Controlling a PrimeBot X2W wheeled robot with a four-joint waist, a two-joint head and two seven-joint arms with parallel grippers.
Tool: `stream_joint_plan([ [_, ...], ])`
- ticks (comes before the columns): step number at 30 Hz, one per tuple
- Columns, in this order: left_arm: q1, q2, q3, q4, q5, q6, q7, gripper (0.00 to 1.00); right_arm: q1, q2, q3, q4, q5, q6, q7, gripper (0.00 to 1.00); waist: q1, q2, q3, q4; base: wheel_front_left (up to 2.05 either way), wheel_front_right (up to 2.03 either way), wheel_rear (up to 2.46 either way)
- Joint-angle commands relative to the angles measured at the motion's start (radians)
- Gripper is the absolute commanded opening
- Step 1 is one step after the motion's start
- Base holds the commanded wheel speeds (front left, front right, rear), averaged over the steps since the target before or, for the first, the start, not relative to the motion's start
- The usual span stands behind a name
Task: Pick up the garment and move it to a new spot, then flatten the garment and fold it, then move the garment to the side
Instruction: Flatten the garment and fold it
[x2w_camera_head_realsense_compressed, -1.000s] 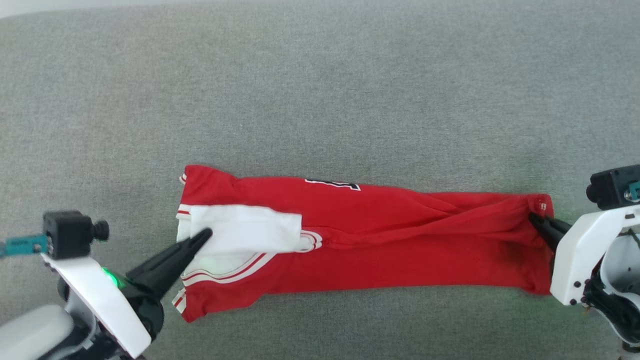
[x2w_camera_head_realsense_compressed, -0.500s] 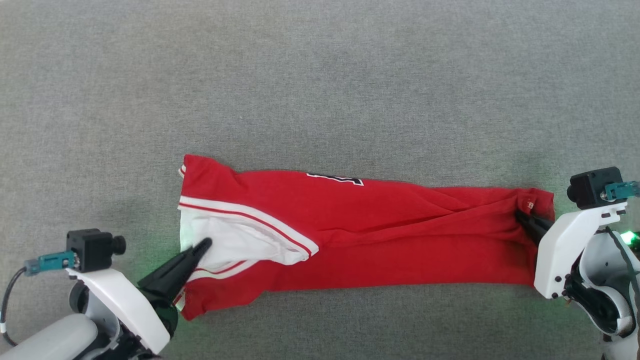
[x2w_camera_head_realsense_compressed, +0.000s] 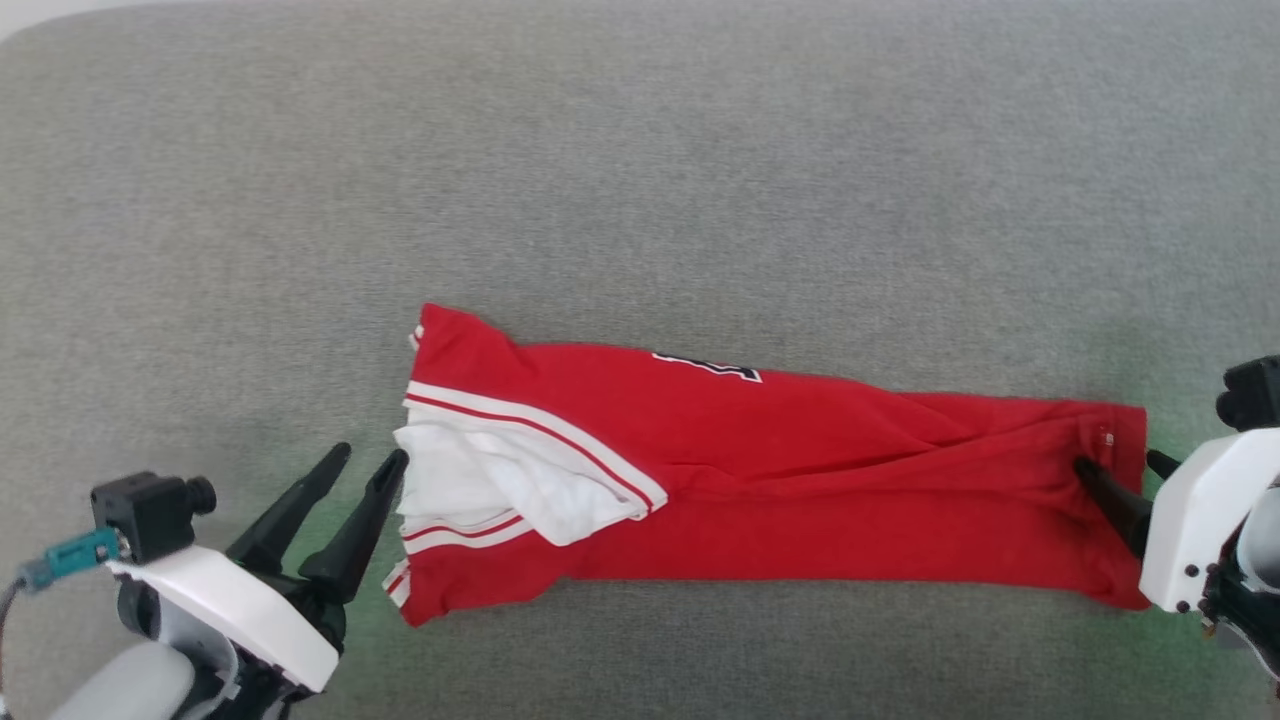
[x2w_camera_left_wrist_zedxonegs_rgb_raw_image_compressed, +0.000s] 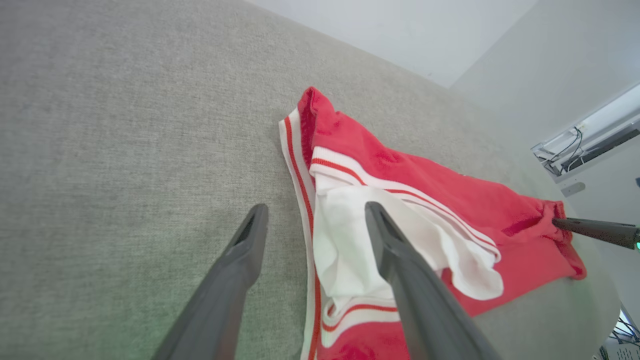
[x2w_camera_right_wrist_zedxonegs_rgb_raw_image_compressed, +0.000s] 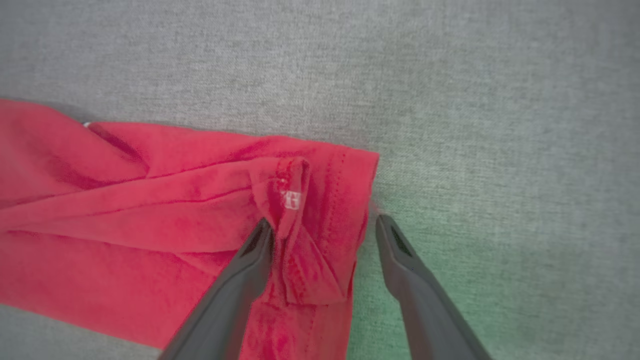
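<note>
Head view: the garment (x2w_camera_head_realsense_compressed: 800, 490) lay as a long, narrow red band across the lower middle of the grey cloth surface (x2w_camera_head_realsense_compressed: 640, 180), its length running left to right. The far edge was fairly straight, with a scrap of black lettering on it; the near edge was straight too. The left end was uneven, with a white sleeve with red stripe trim bunched on top and a red corner pointing away from the robot. The right end was a stitched hem, slightly rumpled.

The left gripper (x2w_camera_head_realsense_compressed: 372, 453) stood just off the sleeve end, fingers spread, holding nothing. In the left wrist view one finger hung over bare grey, the other over the white sleeve's edge. Neither finger touched the fabric.

The right gripper (x2w_camera_head_realsense_compressed: 1117, 462) was at the hem end, also spread wide and gripping nothing. The right wrist view showed one finger over red fabric beside a turned-up hem flap, the other over bare surface just past the hem.

Broad open surface lay beyond the far edge and left of the sleeve end, with a narrower strip on the near side.
</note>
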Motion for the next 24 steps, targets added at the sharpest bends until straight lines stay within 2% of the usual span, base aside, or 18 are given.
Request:
stream_joint_plan([
  [1, 0.035, -0.035, 0.050, 0.013, 0.034, 0.001, -0.005, 1.00, 0.009, 0.008, -0.018, 0.013, 0.010, -0.001, 0.012, 1.00, 0.0000, 0.0000, -0.014, 0.020, 0.00, 0.00, 0.00],
  [4, 0.079, -0.090, 0.129, 0.064, 0.144, 0.001, -0.005, 1.00, 0.016, 0.023, -0.045, 0.046, 0.018, -0.001, 0.031, 1.00, 0.0000, 0.0000, -0.029, 0.041, 0.00, 0.00, 0.00],
  [6, 0.108, -0.151, 0.187, 0.092, 0.184, 0.001, -0.005, 1.00, 0.027, 0.033, -0.060, 0.075, 0.024, -0.001, 0.046, 1.00, 0.0000, 0.0000, -0.040, 0.056, 0.00, 0.00, 0.00],
  [9, 0.127, -0.179, 0.236, 0.110, 0.251, 0.001, -0.005, 1.00, 0.037, 0.040, -0.069, 0.102, 0.030, -0.001, 0.062, 1.00, 0.0000, 0.0000, -0.048, 0.069, 0.00, 0.00, 0.00],
  [11, 0.148, -0.218, 0.281, 0.116, 0.312, 0.002, -0.005, 1.00, 0.039, 0.048, -0.078, 0.128, 0.029, -0.001, 0.073, 1.00, 0.0000, 0.0000, -0.055, 0.079, 0.00, 0.00, 0.00],
  [17, 0.204, -0.307, 0.444, 0.055, 0.541, 0.002, -0.005, 1.00, 0.038, 0.065, -0.096, 0.200, 0.020, -0.001, 0.100, 1.00, 0.0000, 0.0000, -0.064, 0.099, 0.00, 0.00, 0.00],
  [22, 0.242, -0.342, 0.495, -0.011, 0.678, 0.002, -0.005, 1.00, 0.027, 0.083, -0.094, 0.229, 0.012, -0.001, 0.106, 1.00, 0.0000, 0.0000, -0.067, 0.102, 0.00, 0.00, 0.00],
  [23, 0.247, -0.347, 0.497, -0.022, 0.693, 0.002, -0.005, 1.00, 0.024, 0.085, -0.091, 0.233, 0.011, -0.001, 0.109, 0.77, 0.0000, 0.0000, -0.067, 0.102, 0.00, 0.00, 0.00],
  [24, 0.251, -0.351, 0.501, -0.032, 0.703, 0.002, -0.005, 1.00, 0.022, 0.088, -0.091, 0.235, 0.009, -0.001, 0.107, 0.45, 0.0000, 0.0000, -0.067, 0.102, 0.00, 0.00, 0.00],
])
